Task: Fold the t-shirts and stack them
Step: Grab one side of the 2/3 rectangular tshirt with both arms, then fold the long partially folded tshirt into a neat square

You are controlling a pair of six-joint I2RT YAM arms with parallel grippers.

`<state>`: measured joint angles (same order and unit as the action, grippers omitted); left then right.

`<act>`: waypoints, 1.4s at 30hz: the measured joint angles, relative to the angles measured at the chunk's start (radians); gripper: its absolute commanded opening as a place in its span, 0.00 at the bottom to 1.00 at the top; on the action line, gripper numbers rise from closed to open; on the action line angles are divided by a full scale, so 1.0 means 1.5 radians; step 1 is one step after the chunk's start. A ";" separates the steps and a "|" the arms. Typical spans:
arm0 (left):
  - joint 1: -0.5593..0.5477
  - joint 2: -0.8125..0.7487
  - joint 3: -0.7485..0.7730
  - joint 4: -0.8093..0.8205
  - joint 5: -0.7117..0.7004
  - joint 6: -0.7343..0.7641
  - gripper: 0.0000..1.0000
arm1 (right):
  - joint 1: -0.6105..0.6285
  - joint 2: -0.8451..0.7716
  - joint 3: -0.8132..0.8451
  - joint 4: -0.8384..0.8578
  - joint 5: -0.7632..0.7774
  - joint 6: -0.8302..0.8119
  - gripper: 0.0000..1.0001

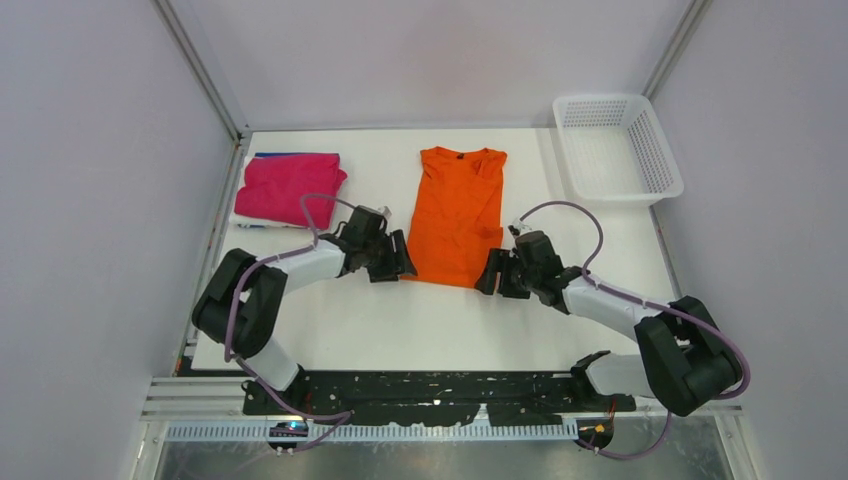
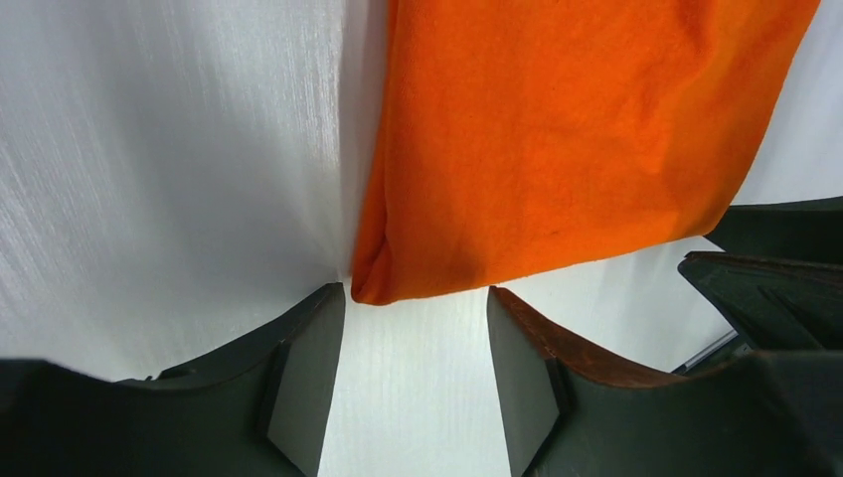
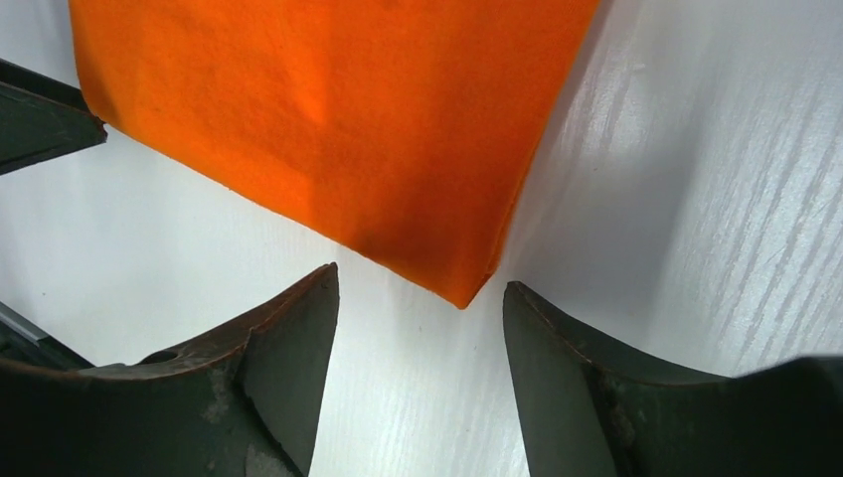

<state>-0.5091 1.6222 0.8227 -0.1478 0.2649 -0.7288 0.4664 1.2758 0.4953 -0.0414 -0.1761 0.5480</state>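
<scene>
Orange t-shirt point(image 1: 458, 215) lies flat in the middle of the bench point(image 1: 380, 330), collar at the far end and hem at the near end, with its sides turned in so it makes a long narrow panel. Expect it to handle as light, limp cloth. It will likely sag when lifted and slide on the smooth top, and the doubled layers may part if you pinch only the upper one. Take it at the two near corners and bite through every layer.

Your left gripper point(image 2: 416, 298) is spread and empty, with the near left corner just ahead of its fingers. Your right gripper point(image 3: 422, 283) is also spread and empty, at the near right corner.

The pink t-shirt point(image 1: 288, 187) sits folded at the far left, with a strip of the blue t-shirt point(image 1: 290, 155) showing along its far edge. Both are well apart from your work. The basket point(image 1: 668, 165) stands at the far right, also well apart. Nothing lies between hem and collar, so a fold away from you looks unobstructed.
</scene>
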 measured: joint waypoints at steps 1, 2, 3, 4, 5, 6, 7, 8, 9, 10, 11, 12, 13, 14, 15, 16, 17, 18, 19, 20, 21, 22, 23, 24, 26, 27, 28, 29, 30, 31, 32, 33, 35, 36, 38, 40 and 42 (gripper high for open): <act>-0.001 0.003 0.002 0.000 -0.001 -0.001 0.53 | 0.003 0.005 0.000 0.001 0.002 0.000 0.64; -0.002 0.005 0.004 0.000 -0.002 -0.001 0.51 | 0.005 0.009 0.000 0.004 0.004 0.000 0.62; -0.003 0.009 0.007 0.000 -0.003 -0.001 0.47 | 0.008 0.012 0.000 0.008 0.007 0.000 0.59; -0.005 0.012 0.010 0.000 -0.005 -0.001 0.44 | 0.010 0.016 0.000 0.012 0.008 0.000 0.58; -0.006 0.015 0.011 -0.001 -0.006 -0.001 0.39 | 0.012 0.020 0.001 0.016 0.010 0.000 0.55; -0.008 0.018 0.013 -0.001 -0.008 0.001 0.34 | 0.013 0.024 0.002 0.020 0.012 0.000 0.54; -0.010 0.022 0.015 -0.002 -0.009 0.000 0.29 | 0.014 0.028 0.003 0.023 0.013 0.000 0.52; -0.012 0.027 0.018 -0.002 -0.010 -0.001 0.25 | 0.015 0.032 0.004 0.025 0.014 0.000 0.51; -0.013 0.031 0.021 -0.003 -0.013 0.001 0.21 | 0.015 0.036 0.005 0.028 0.017 0.000 0.48; -0.015 0.037 0.025 -0.005 -0.014 0.002 0.15 | 0.015 0.040 0.006 0.034 0.017 0.000 0.47; -0.016 0.041 0.028 -0.007 -0.015 0.001 0.06 | 0.015 0.045 0.008 0.038 0.019 0.000 0.43; -0.017 0.044 0.032 -0.009 -0.019 0.001 0.00 | 0.016 0.049 0.008 0.044 0.020 0.000 0.39; -0.018 0.048 0.035 -0.012 -0.022 0.001 0.00 | 0.016 0.054 0.009 0.048 0.021 -0.001 0.33; -0.018 0.050 0.039 -0.016 -0.025 0.001 0.00 | 0.016 0.059 0.009 0.054 0.023 0.000 0.24; -0.019 0.052 0.041 -0.018 -0.026 0.003 0.00 | 0.016 0.064 0.009 0.061 0.025 -0.002 0.18; -0.019 0.053 0.042 -0.019 -0.028 0.003 0.00 | 0.016 0.069 0.009 0.066 0.028 -0.002 0.09; -0.020 0.053 0.043 -0.019 -0.028 0.003 0.00 | 0.016 0.076 0.009 0.073 0.029 -0.003 0.07; -0.021 0.053 0.043 -0.019 -0.030 0.003 0.00 | 0.016 0.082 0.009 0.079 0.030 -0.005 0.06; -0.022 0.052 0.042 -0.019 -0.031 0.003 0.00 | 0.016 0.085 0.009 0.083 0.029 -0.005 0.05; -0.023 0.051 0.041 -0.018 -0.033 0.003 0.00 | 0.016 0.085 0.010 0.083 0.030 -0.006 0.05; -0.026 0.048 0.037 -0.013 -0.036 0.003 0.00 | 0.017 0.084 0.009 0.083 0.029 -0.008 0.05; -0.029 0.040 0.028 -0.007 -0.041 0.003 0.00 | 0.018 0.083 0.009 0.082 0.030 -0.011 0.05; -0.033 0.031 0.018 -0.002 -0.045 0.003 0.00 | 0.019 0.077 0.007 0.080 0.030 -0.013 0.05; -0.039 0.014 0.001 0.004 -0.052 0.003 0.00 | 0.021 0.066 0.002 0.073 0.029 -0.014 0.05; -0.055 -0.030 -0.037 0.004 -0.057 0.002 0.00 | 0.026 0.028 -0.016 0.049 0.022 -0.016 0.05; -0.062 -0.055 -0.056 0.004 -0.056 0.001 0.00 | 0.030 -0.007 -0.030 0.028 0.015 -0.017 0.05; -0.067 -0.079 -0.072 0.003 -0.053 0.000 0.00 | 0.032 -0.036 -0.038 0.010 0.009 -0.017 0.05; -0.076 -0.111 -0.094 0.002 -0.048 -0.002 0.00 | 0.037 -0.071 -0.047 -0.013 0.001 -0.017 0.05; -0.082 -0.146 -0.115 0.000 -0.046 -0.005 0.00 | 0.042 -0.107 -0.052 -0.036 -0.005 -0.017 0.05; -0.087 -0.180 -0.134 -0.002 -0.045 -0.008 0.00 | 0.047 -0.143 -0.057 -0.060 -0.012 -0.016 0.05; -0.090 -0.201 -0.145 -0.004 -0.046 -0.011 0.00 | 0.052 -0.173 -0.059 -0.080 -0.018 -0.016 0.05; -0.103 -0.258 -0.168 -0.017 -0.049 -0.017 0.00 | 0.060 -0.214 -0.060 -0.108 -0.028 -0.015 0.05; -0.127 -0.322 -0.185 -0.043 -0.058 -0.023 0.00 | 0.071 -0.275 -0.060 -0.147 -0.050 -0.013 0.05; -0.141 -0.359 -0.190 -0.063 -0.065 -0.030 0.00 | 0.076 -0.306 -0.060 -0.165 -0.065 -0.013 0.06; -0.167 -0.421 -0.193 -0.098 -0.077 -0.038 0.00 | 0.086 -0.356 -0.060 -0.194 -0.094 -0.011 0.05; -0.192 -0.489 -0.194 -0.135 -0.090 -0.050 0.00 | 0.092 -0.400 -0.060 -0.217 -0.124 -0.008 0.05; -0.207 -0.566 -0.201 -0.162 -0.100 -0.058 0.00 | 0.095 -0.434 -0.060 -0.229 -0.148 -0.004 0.05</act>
<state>-0.8192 0.7727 0.5213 -0.3912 0.1146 -0.8154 0.6090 0.6247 0.4061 -0.3851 -0.3977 0.5423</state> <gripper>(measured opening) 0.032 0.087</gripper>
